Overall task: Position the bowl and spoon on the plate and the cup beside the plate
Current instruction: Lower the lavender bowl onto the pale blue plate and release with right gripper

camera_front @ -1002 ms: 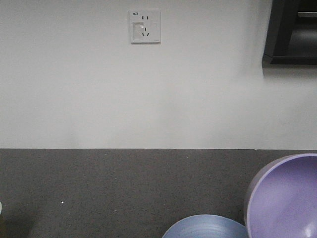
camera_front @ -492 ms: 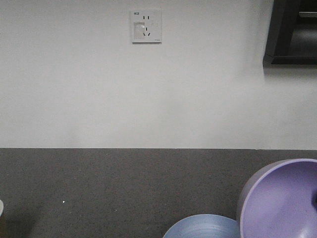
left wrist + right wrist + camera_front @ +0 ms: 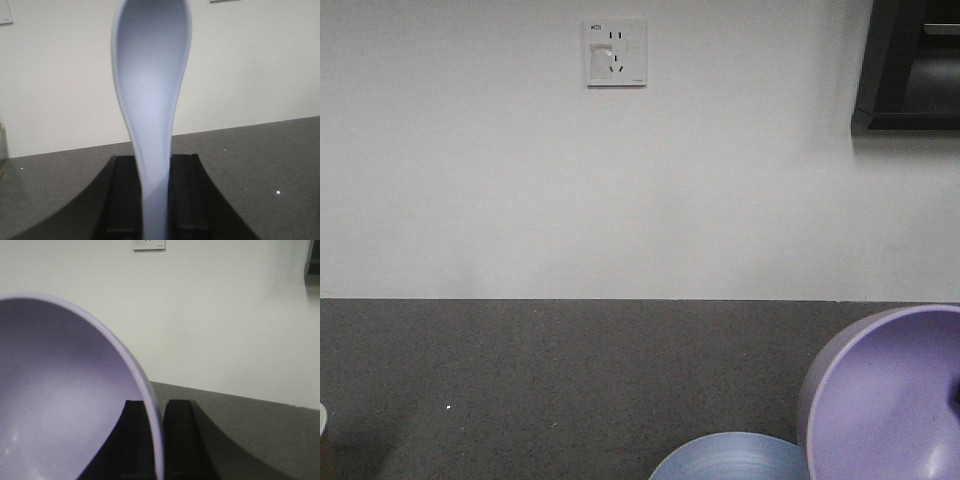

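At five o'clock in the front-facing view, a small round lavender-purple plastic bowl (image 3: 885, 400) is tipped so that its mouth faces the camera. It sits just at three o'clock of the round pale blue shallow plate (image 3: 730, 458), whose far rim shows at six o'clock on the grey speckled counter (image 3: 520, 380). Whether bowl and plate touch cannot be told. A white wall socket (image 3: 615, 52) sits at twelve o'clock.

From the left wrist, the left gripper (image 3: 155, 200) is closed narrowly on the handle of a short white to pale-blue spoon (image 3: 152, 90), which stands upright with its scoop toward twelve o'clock.

From the right wrist, the right gripper (image 3: 155, 440) pinches the bowl's wall, with one black finger on each side of the rim. The bowl's inside fills the frame from seven to ten o'clock.

No view shows the cup clearly.

The step in hand looks like placing the bowl on the plate. The next move calls for bringing it over the plate's middle toward nine o'clock, levelling it, lowering it and opening the right jaws. The spoon comes after that.
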